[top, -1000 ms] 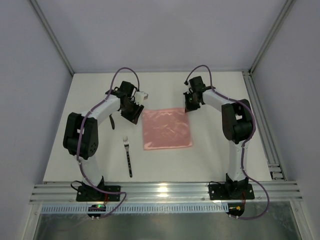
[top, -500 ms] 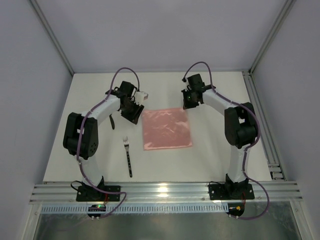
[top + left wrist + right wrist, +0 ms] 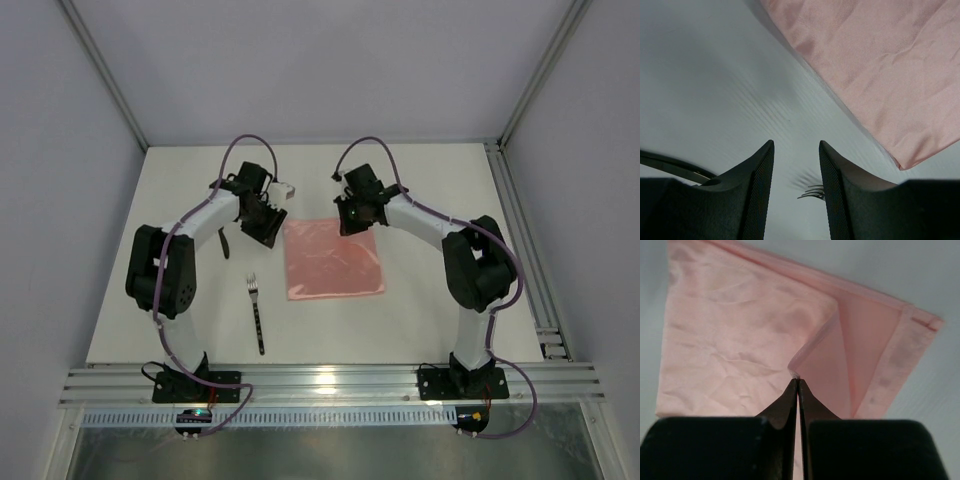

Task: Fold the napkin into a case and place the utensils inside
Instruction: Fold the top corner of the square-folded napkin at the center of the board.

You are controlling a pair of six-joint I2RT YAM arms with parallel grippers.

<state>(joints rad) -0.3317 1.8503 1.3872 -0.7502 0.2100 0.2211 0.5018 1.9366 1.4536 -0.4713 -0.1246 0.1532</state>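
A flat white surface (image 3: pixel 430 320) carries a thin pale-pink cloth napkin (image 3: pixel 333 262), which lies as a folded square at its middle, between the two arms. The right jaws are pressed together on a fold of the napkin's top layer near its far edge, raising it so the layers beneath show. The left jaws stand spread over bare surface just beside the napkin's left edge, holding nothing. A dark-handled fork with silvery tines (image 3: pixel 258 312) lies left of the napkin. A slender dark piece (image 3: pixel 224 243) under the left arm is probably the black knife.
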